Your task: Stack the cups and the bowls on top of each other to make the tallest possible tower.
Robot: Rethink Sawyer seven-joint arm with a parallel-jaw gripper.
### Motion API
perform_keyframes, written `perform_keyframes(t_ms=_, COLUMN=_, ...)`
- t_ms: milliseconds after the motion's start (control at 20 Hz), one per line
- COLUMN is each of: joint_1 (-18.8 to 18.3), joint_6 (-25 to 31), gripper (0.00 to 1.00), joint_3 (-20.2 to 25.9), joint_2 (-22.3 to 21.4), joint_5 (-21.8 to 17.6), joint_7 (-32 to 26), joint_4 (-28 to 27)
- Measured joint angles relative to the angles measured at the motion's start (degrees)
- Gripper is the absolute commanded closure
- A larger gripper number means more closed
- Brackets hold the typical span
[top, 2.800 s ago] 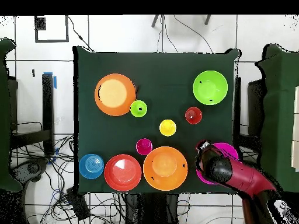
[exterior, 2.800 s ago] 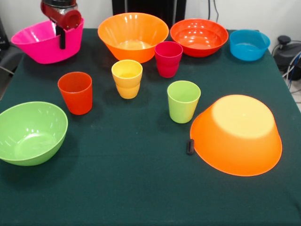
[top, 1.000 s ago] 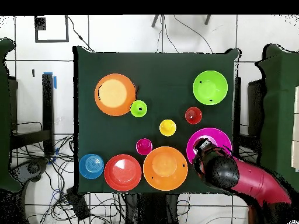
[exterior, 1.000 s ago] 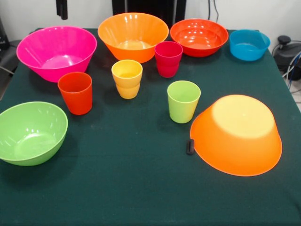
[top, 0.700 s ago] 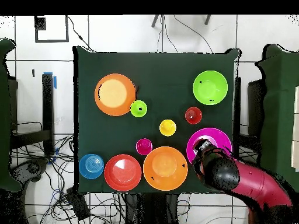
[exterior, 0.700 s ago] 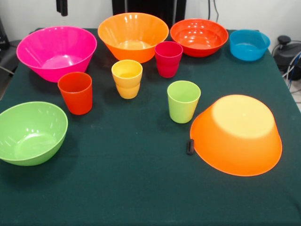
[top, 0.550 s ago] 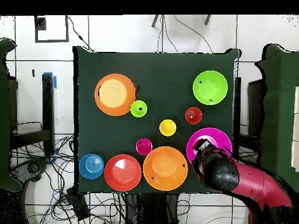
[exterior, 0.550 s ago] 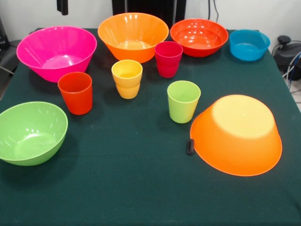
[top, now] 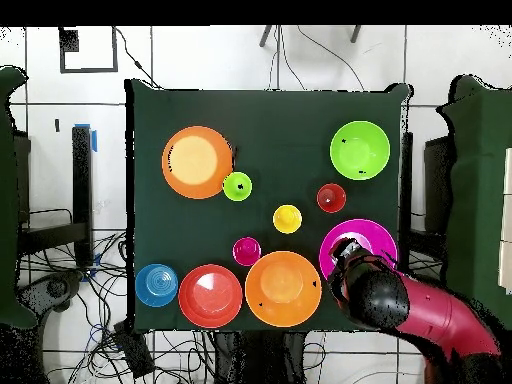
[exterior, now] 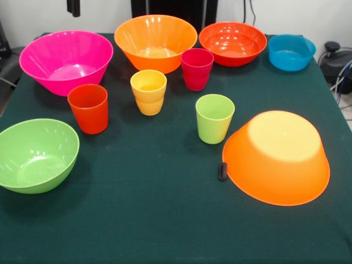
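Nearest the front camera, the lime green bowl (exterior: 36, 154) sits upright at the left of the dark green table (exterior: 165, 220), and an orange bowl (exterior: 278, 157) lies upside down at the right, its broad base up. A small black object (exterior: 222, 171) lies touching its rim; what it is I cannot tell.

Behind them stand four cups, all upright and apart: the orange-red cup (exterior: 88, 108), the yellow cup (exterior: 148, 91), the lime green cup (exterior: 214, 117) just beside the upturned bowl, and the crimson cup (exterior: 197, 69) close against the second orange bowl (exterior: 155, 42). That bowl shares the far row with the big pink bowl (exterior: 66, 59), the red-orange bowl (exterior: 232, 43) and the small blue bowl (exterior: 291, 51), all open side up.

Nothing is stacked yet, so I would say the tower has not begun. The gripper (top: 348, 252) hangs over the pink bowl's robot-side rim, with only a dark tip at the top edge of the front view. Whether it is parted or closed cannot be made out from either view, but it carries nothing.

The next move, I judge, is choosing a wide base: the upturned orange bowl looks steadiest, and the others would need flipping or careful nesting. The bowls are glossy with flared sides, likely slippery at the rim.
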Motion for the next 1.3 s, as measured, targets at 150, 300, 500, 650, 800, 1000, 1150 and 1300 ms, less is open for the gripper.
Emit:
perform_keyframes(t_ms=150, joint_1=0.0, joint_6=0.0, gripper=1.0, joint_3=0.1, joint_2=0.0, joint_5=0.0, joint_7=0.0, joint_4=0.0)
perform_keyframes(t_ms=300, joint_1=0.0, joint_6=0.0, gripper=1.0, joint_3=0.1, joint_2=0.0, joint_5=0.0, joint_7=0.0, joint_4=0.1)
perform_keyframes(t_ms=500, joint_1=0.0, joint_6=0.0, gripper=1.0, joint_3=0.1, joint_2=0.0, joint_5=0.0, joint_7=0.0, joint_4=0.2)
perform_keyframes(t_ms=650, joint_1=0.0, joint_6=0.0, gripper=1.0, joint_3=0.1, joint_2=0.1, joint_5=0.0, joint_7=0.0, joint_4=0.2)
perform_keyframes(t_ms=800, joint_1=0.0, joint_6=0.0, gripper=1.0, joint_3=0.1, joint_2=0.9, joint_5=-0.6, joint_7=0.0, joint_4=0.2)
perform_keyframes(t_ms=1000, joint_1=0.4, joint_6=0.0, gripper=1.0, joint_3=0.1, joint_2=2.1, joint_5=-1.7, joint_7=0.0, joint_4=0.2)
perform_keyframes(t_ms=1150, joint_1=1.0, joint_6=0.0, gripper=1.0, joint_3=0.1, joint_2=3.5, joint_5=-2.7, joint_7=0.0, joint_4=0.2)
perform_keyframes(t_ms=1300, joint_1=1.6, joint_6=0.0, gripper=1.0, joint_3=0.0, joint_2=4.3, joint_5=-3.4, joint_7=0.0, joint_4=0.1)
